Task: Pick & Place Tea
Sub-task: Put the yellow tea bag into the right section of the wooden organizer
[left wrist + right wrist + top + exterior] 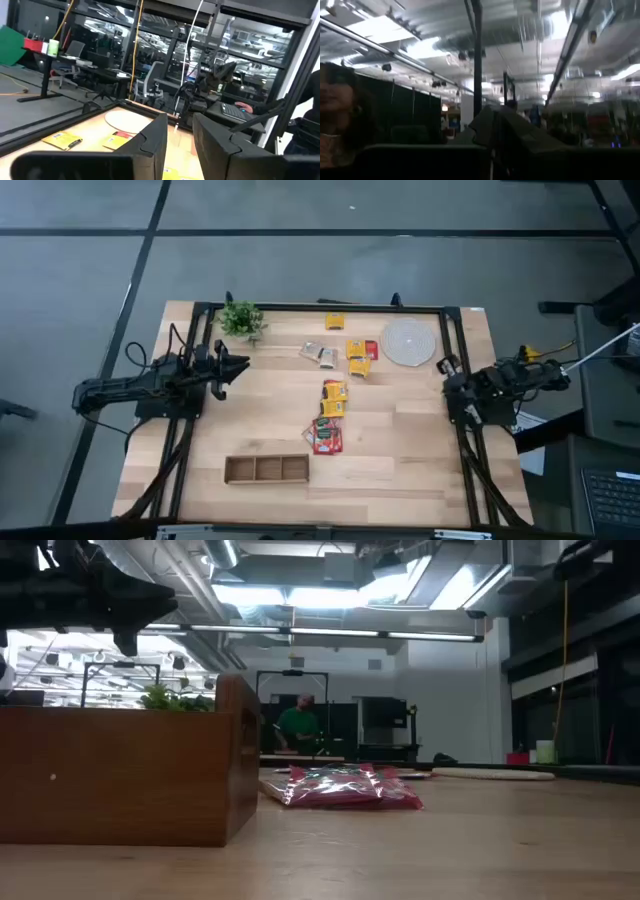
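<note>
A: Where are the small flat paper tea sachets [333, 395]?

B: Scattered over the middle of the pale wooden tabletop [400, 450]. Yellow-orange and red ones run in a loose line from near the far edge down to a red heap [350, 788] just above the long wooden three-compartment tray [266, 469], which sits near the front edge. None lies in the tray.

A: And beside them?

B: A round pale woven mat [408, 342] lies just right of the far sachets; a small green potted plant [241, 319] stands at the far left corner.

A: The arms?

B: The left end effector [238, 367] hovers at the left side, well apart from the tea, fingers [155, 137] slightly spread and pinching nothing. The right end effector [447, 366] is moving at the right edge, raised toward the ceiling; fingers look pressed nearly together, empty.

A: Anyone behind?

B: A person in a green top [297, 723], far back in the room.
</note>
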